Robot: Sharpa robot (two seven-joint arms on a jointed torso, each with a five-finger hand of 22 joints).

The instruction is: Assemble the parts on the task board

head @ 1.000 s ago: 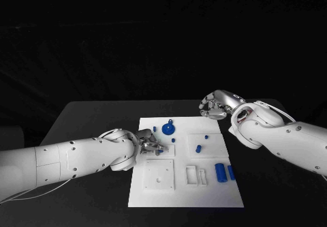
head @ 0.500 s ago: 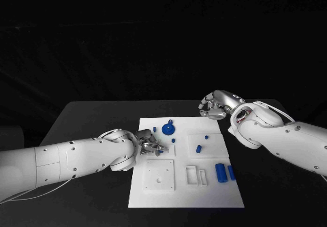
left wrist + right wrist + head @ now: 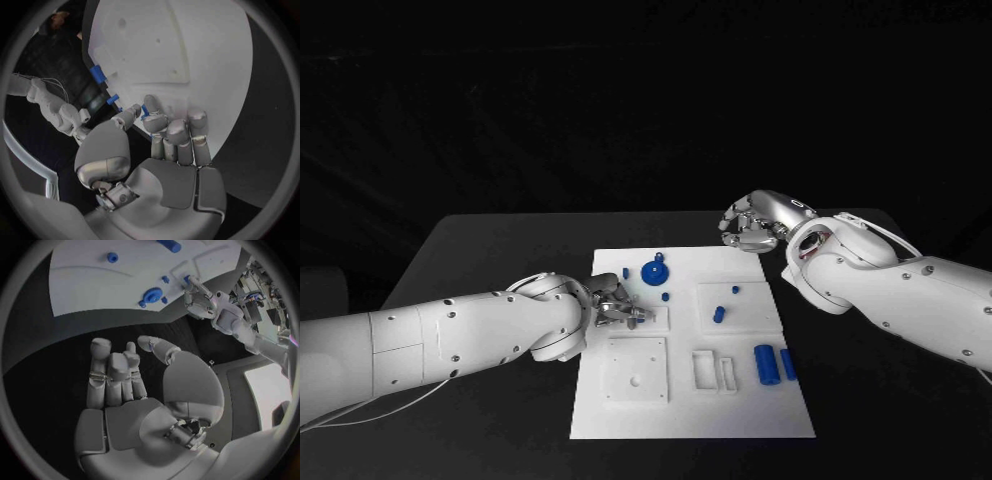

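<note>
Left of centre, a small blue part (image 3: pixel 144 109) is kept pinched by the left hand (image 3: pixel 615 305) (barely shifted); insertion pending. Right hand (image 3: pixel 759 228) curled, empty.

The left hand (image 3: pixel 610 305) covers most of a small blue part (image 3: pixel 145 109) at its fingertips, so its shape is unclear; the task board (image 3: pixel 206 55) beyond the fingers is cut off by the circle's rim.

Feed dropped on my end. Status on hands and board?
Left hand pinches a small blue part over the task board. Right hand off the board's far edge, fingers curled, holding nothing. Nothing in the way.
</note>
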